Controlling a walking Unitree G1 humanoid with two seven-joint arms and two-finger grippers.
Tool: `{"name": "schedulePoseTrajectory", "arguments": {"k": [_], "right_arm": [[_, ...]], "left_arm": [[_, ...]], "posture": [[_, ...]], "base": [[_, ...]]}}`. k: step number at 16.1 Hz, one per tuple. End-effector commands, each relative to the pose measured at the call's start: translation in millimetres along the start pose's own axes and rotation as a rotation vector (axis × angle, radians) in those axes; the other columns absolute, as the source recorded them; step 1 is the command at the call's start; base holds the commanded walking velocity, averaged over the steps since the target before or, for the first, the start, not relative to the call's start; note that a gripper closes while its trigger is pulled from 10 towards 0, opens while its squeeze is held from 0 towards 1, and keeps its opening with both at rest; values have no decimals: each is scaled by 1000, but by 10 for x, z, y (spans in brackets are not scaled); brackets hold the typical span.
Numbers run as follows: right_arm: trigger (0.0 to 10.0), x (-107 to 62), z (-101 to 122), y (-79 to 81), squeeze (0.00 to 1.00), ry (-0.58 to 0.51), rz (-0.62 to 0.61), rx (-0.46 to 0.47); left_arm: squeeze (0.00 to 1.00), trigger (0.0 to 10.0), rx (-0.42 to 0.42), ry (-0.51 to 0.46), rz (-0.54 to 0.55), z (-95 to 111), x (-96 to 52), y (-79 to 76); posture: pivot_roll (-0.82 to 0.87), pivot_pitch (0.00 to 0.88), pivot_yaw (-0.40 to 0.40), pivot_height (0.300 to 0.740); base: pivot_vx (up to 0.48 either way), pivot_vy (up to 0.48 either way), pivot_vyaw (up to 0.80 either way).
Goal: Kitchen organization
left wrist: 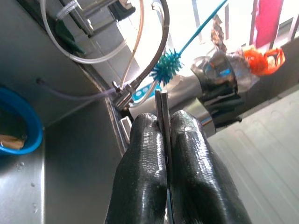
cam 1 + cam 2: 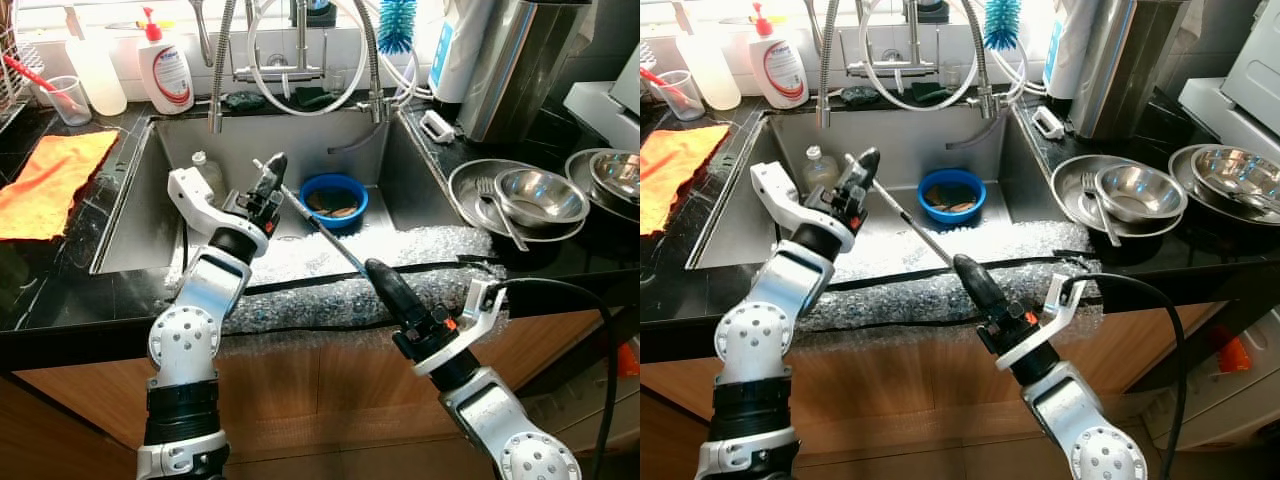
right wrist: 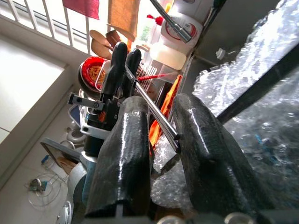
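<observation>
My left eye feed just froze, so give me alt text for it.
The left gripper holds one thin metal rod over the sink, shut on its far end, the right gripper open around its near end. A blue bowl sits in the sink behind; steel bowls are stacked on the right counter.

Black countertop (image 2: 60, 290) around sink (image 2: 140, 215): orange cloth (image 2: 50, 180) left, steel bowls (image 2: 540, 195) right, soap bottle (image 2: 168, 70) behind.

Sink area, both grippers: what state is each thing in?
Left gripper: shut on metal rod.
Right gripper: jaws apart either side of the rod's other end.
Metal rod: held slanted above the sink.
Blue bowl: upright in sink, scraps inside.
Steel bowls: upright on counter.
</observation>
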State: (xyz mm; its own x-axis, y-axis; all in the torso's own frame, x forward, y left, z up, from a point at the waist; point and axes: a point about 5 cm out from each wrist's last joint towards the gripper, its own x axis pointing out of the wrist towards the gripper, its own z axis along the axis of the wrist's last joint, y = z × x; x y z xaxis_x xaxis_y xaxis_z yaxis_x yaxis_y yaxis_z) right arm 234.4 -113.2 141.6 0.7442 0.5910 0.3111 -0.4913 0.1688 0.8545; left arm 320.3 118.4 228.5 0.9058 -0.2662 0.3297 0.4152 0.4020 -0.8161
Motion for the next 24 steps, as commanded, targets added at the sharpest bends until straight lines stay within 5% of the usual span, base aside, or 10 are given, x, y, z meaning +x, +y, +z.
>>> {"name": "schedulePoseTrajectory", "arguments": {"k": [1,6,9,10,11,12,17,21,24], "right_arm": [[10000,5,61,29,0,-32,16,-20],[10000,11,73,19,0,-35,8,-25],[10000,12,76,27,0,-28,18,-31],[10000,12,76,28,0,-27,19,-34],[10000,15,86,27,0,-29,16,-52],[10000,26,120,7,0,-35,-21,-131],[10000,82,371,93,0,-161,-103,-362],[10000,152,348,193,0,-118,-172,-712],[10000,184,308,205,0,-118,-176,-798]], "left_arm": [[0,0,9,-93,79,179,-35,112],[0,0,-83,-256,185,405,-45,233],[0,0,-242,-531,282,764,-76,328],[0,0,-221,-588,318,837,-99,349],[0,1608,-114,-638,343,926,-109,326],[0,10000,61,-649,359,987,-77,259],[0,10000,270,-680,334,979,62,178],[0,10000,761,-594,214,720,226,-44],[0,10000,907,-570,178,616,261,-36]], "posture": [[-35,35,-6,740],[-37,32,-6,740],[-38,33,-6,740],[-38,33,-6,740],[-37,34,-6,740],[-39,36,-6,740],[-55,39,3,740],[-52,31,9,740],[-51,24,14,740]], "base": [[0,0,0],[0,0,0],[0,0,0],[0,0,0],[0,0,0],[0,0,0],[0,0,0],[0,0,0],[0,0,0]]}}
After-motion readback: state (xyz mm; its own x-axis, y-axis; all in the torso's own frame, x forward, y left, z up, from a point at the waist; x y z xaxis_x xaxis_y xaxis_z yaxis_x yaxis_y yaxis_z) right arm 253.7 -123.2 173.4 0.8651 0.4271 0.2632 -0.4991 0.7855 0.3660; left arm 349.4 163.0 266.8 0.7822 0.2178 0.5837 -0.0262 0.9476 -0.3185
